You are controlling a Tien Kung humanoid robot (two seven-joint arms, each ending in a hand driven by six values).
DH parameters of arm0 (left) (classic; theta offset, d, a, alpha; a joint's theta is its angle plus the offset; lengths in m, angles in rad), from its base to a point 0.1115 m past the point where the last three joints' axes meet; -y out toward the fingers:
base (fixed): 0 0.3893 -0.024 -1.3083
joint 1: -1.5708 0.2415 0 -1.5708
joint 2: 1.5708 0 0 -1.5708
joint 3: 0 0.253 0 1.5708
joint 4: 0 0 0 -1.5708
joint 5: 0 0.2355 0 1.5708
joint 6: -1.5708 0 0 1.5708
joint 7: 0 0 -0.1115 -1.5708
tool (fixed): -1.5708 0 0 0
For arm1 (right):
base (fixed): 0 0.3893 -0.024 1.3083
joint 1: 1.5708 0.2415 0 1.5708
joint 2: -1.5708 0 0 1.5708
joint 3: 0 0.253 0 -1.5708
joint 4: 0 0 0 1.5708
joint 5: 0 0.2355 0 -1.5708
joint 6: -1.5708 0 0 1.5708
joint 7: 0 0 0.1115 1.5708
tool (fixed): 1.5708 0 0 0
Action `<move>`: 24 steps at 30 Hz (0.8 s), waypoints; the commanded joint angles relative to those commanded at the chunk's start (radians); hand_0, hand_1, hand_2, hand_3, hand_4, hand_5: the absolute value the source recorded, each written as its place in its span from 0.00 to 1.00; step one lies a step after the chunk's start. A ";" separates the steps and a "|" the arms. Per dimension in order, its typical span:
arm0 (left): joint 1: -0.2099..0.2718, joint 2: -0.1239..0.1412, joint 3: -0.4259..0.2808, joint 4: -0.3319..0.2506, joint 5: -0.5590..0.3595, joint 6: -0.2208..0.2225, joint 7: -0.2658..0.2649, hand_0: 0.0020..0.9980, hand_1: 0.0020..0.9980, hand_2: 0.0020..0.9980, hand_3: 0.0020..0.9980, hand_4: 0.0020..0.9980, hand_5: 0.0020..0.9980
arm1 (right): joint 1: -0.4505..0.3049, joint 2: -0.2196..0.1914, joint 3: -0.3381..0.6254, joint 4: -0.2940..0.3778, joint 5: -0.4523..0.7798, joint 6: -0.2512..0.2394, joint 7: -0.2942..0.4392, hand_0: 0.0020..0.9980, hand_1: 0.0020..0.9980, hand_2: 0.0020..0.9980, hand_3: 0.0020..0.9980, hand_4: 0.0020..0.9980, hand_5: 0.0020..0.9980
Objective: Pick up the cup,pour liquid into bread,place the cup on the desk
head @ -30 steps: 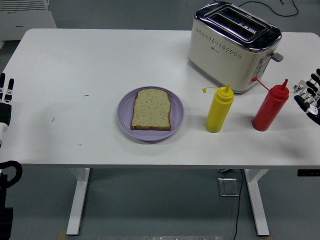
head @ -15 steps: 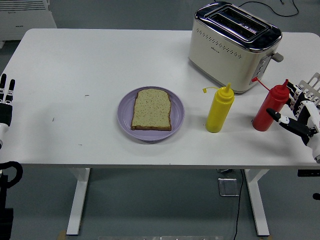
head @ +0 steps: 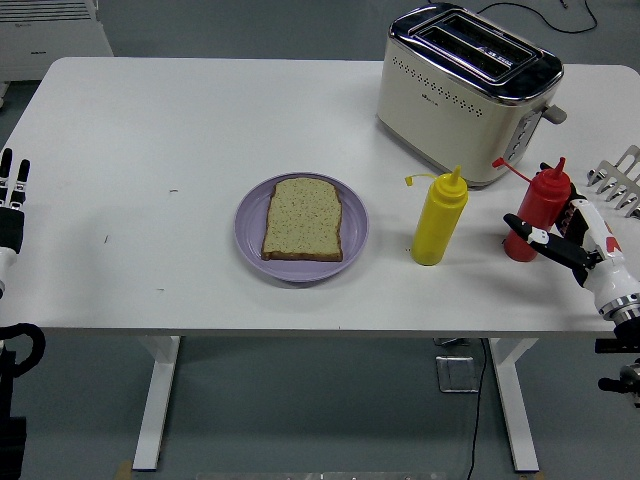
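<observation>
The red plastic squeeze bottle [head: 540, 215], standing in for the cup here, sits upright at the right of the white table [head: 150, 130], and the right hand [head: 572, 240] is right on it! Fingers [head: 530, 233] curl round the bottle's lower body from the right side, thumb across the front, touching the plastic; whether the grip is fully clamped is hard to judge, but the bottle looks taken low down, presumably so the nozzle stays free for pouring. Its base seems to rest on the table, so the lift is not yet made.

Just to the left stands the yellow plastic squeeze bottle [head: 439, 220], apart from the red one and untouched. Behind both sits the cream and chrome toaster [head: 465, 90]. Farther left, mid-table, the slice of brown bread [head: 303, 219] lies flat on the round lilac plate [head: 250, 225], open from above, a fair target for the pour and well apart from the bottle. The left hand [head: 10, 200] rests at the left edge, fingers straight and holding nothing.
</observation>
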State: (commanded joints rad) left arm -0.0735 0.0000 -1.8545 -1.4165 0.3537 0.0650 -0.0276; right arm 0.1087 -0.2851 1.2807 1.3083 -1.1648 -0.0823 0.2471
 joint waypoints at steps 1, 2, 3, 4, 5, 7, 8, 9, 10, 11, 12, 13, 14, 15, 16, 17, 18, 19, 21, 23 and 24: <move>-0.001 0.000 -0.001 0.000 0.000 0.000 0.000 0.79 0.77 0.76 0.69 0.57 1.00 | 0.007 0.004 -0.001 -0.007 0.002 0.000 -0.002 0.96 0.91 0.95 1.00 0.94 0.33; -0.001 0.000 -0.001 0.000 0.000 -0.001 0.000 0.79 0.77 0.76 0.69 0.57 1.00 | 0.012 0.007 -0.002 -0.012 0.003 -0.002 -0.002 0.96 0.91 0.95 1.00 0.94 0.33; -0.002 0.000 -0.001 -0.001 0.001 -0.001 0.000 0.79 0.77 0.76 0.69 0.57 1.00 | 0.017 0.010 -0.003 -0.017 0.005 -0.005 -0.002 0.96 0.91 0.95 1.00 0.94 0.33; -0.002 0.000 -0.001 -0.001 0.001 -0.001 0.000 0.79 0.77 0.76 0.69 0.57 1.00 | 0.022 0.014 -0.004 -0.023 0.009 -0.013 0.000 0.96 0.91 0.95 1.00 0.94 0.33; -0.003 0.000 -0.001 -0.001 0.001 -0.001 0.000 0.79 0.77 0.76 0.69 0.57 1.00 | 0.027 0.017 -0.005 -0.028 0.013 -0.020 0.002 0.96 0.91 0.95 1.00 0.94 0.33; -0.003 0.000 -0.001 -0.001 0.001 -0.001 0.000 0.79 0.77 0.76 0.69 0.57 1.00 | 0.035 0.023 -0.006 -0.038 0.019 -0.029 0.004 0.92 0.88 0.93 1.00 0.93 0.32; -0.003 0.000 -0.002 -0.001 0.001 -0.001 0.000 0.79 0.77 0.76 0.69 0.57 1.00 | 0.040 0.026 -0.007 -0.044 0.022 -0.036 0.005 0.92 0.88 0.93 1.00 0.93 0.32; -0.003 0.000 -0.002 -0.001 0.001 -0.001 0.000 0.79 0.77 0.76 0.69 0.57 1.00 | 0.042 0.027 -0.008 -0.046 0.024 -0.039 0.006 0.92 0.88 0.93 1.00 0.93 0.32; -0.002 0.000 -0.003 -0.001 0.001 -0.001 0.000 0.79 0.77 0.76 0.69 0.57 1.00 | 0.047 0.029 -0.011 -0.051 0.027 -0.045 0.007 0.92 0.88 0.93 1.00 0.93 0.32; -0.002 0.000 -0.004 -0.001 0.001 -0.001 -0.001 0.79 0.77 0.76 0.69 0.57 1.00 | 0.049 0.030 -0.013 -0.054 0.029 -0.048 0.008 0.92 0.88 0.93 1.00 0.93 0.32; -0.002 0.000 -0.004 -0.001 0.001 -0.001 -0.001 0.79 0.77 0.76 0.69 0.57 1.00 | 0.053 0.031 -0.019 -0.059 0.030 -0.055 0.009 0.92 0.88 0.93 1.00 0.93 0.32; -0.002 0.000 -0.005 -0.001 0.001 -0.001 -0.001 0.79 0.77 0.76 0.69 0.57 1.00 | 0.057 0.033 -0.023 -0.063 0.033 -0.061 0.011 0.89 0.84 0.86 0.97 0.92 0.31; -0.002 0.000 -0.005 -0.001 0.001 -0.001 -0.001 0.79 0.77 0.76 0.69 0.57 1.00 | 0.061 0.034 -0.027 -0.067 0.036 -0.068 0.013 0.89 0.84 0.86 0.97 0.92 0.31; -0.001 0.000 -0.005 -0.001 0.001 -0.001 -0.001 0.79 0.77 0.76 0.69 0.57 1.00 | 0.064 0.036 -0.030 -0.071 0.038 -0.072 0.014 0.89 0.84 0.86 0.97 0.92 0.31; -0.001 0.000 -0.005 -0.001 0.001 -0.001 -0.001 0.79 0.77 0.76 0.69 0.57 1.00 | 0.069 0.038 -0.036 -0.078 0.042 -0.080 0.015 0.89 0.84 0.86 0.97 0.92 0.31; -0.001 0.000 -0.005 0.000 0.001 -0.001 -0.001 0.79 0.77 0.76 0.69 0.57 1.00 | 0.074 0.040 -0.042 -0.082 0.044 -0.085 0.016 0.89 0.84 0.86 0.97 0.92 0.31; -0.001 0.000 -0.004 0.000 0.001 -0.001 -0.001 0.79 0.77 0.76 0.69 0.57 1.00 | 0.079 0.042 -0.048 -0.088 0.046 -0.090 0.017 0.89 0.84 0.86 0.97 0.92 0.31; -0.001 0.000 -0.004 0.000 0.001 -0.001 0.000 0.79 0.77 0.76 0.69 0.57 1.00 | 0.084 0.044 -0.054 -0.093 0.048 -0.096 0.019 0.78 0.73 0.71 0.89 0.90 0.30; -0.001 0.000 -0.004 0.000 0.001 -0.001 0.000 0.79 0.77 0.76 0.69 0.57 1.00 | 0.095 0.051 -0.063 -0.107 0.054 -0.109 0.022 0.78 0.73 0.71 0.89 0.90 0.30; -0.001 0.000 -0.004 0.001 0.001 -0.001 -0.001 0.79 0.77 0.76 0.69 0.57 1.00 | 0.103 0.054 -0.070 -0.118 0.060 -0.121 0.024 0.78 0.73 0.71 0.89 0.90 0.30; 0.000 0.000 -0.004 0.001 0.001 -0.001 -0.001 0.79 0.77 0.76 0.69 0.57 1.00 | 0.106 0.055 -0.072 -0.121 0.062 -0.125 0.026 0.78 0.73 0.71 0.89 0.90 0.30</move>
State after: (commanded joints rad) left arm -0.0740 0.0000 -1.8587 -1.4157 0.3547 0.0641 -0.0281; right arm 0.2147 -0.2298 1.2089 1.1874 -1.1027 -0.2071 0.2728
